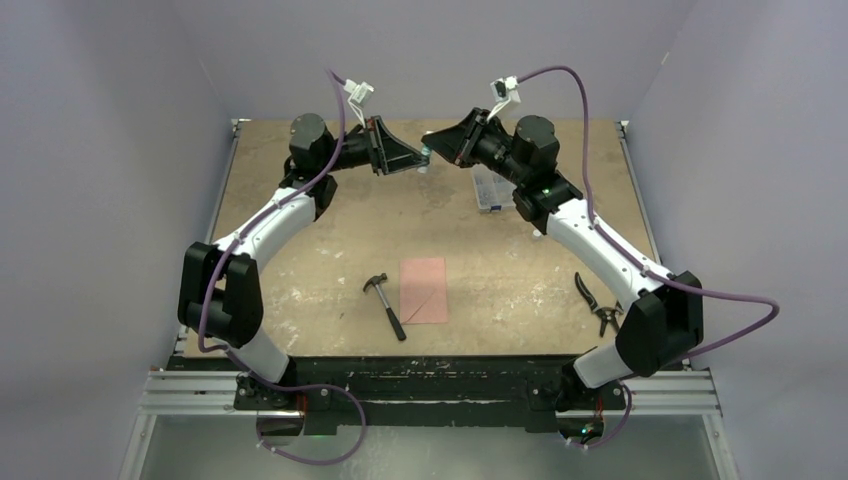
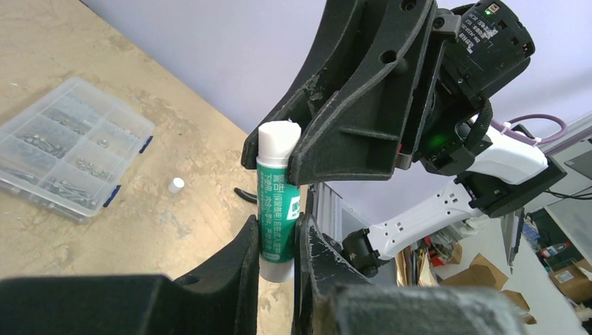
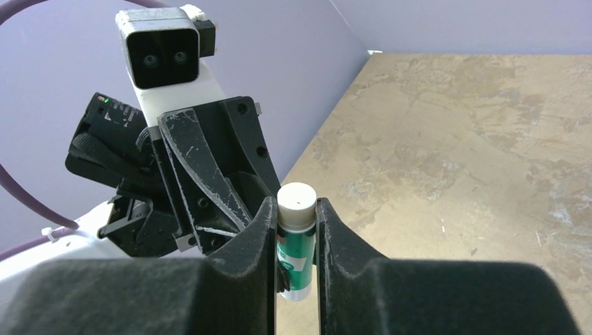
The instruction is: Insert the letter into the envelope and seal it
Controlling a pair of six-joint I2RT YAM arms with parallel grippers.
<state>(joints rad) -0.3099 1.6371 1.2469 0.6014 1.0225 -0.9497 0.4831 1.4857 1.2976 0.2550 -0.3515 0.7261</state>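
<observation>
One flat salmon-pink piece, the envelope, lies at the table's front centre with a diagonal edge across its lower part. No separate letter shows. Both grippers meet raised above the back centre, far from the envelope. My left gripper is shut on the green body of a glue stick. My right gripper is shut on the same glue stick's white cap end. In the top view the left gripper and right gripper touch tip to tip.
A hammer lies just left of the envelope. Black pliers lie at the front right. A clear parts organiser sits at the back right under the right arm, with a small white cylinder beside it.
</observation>
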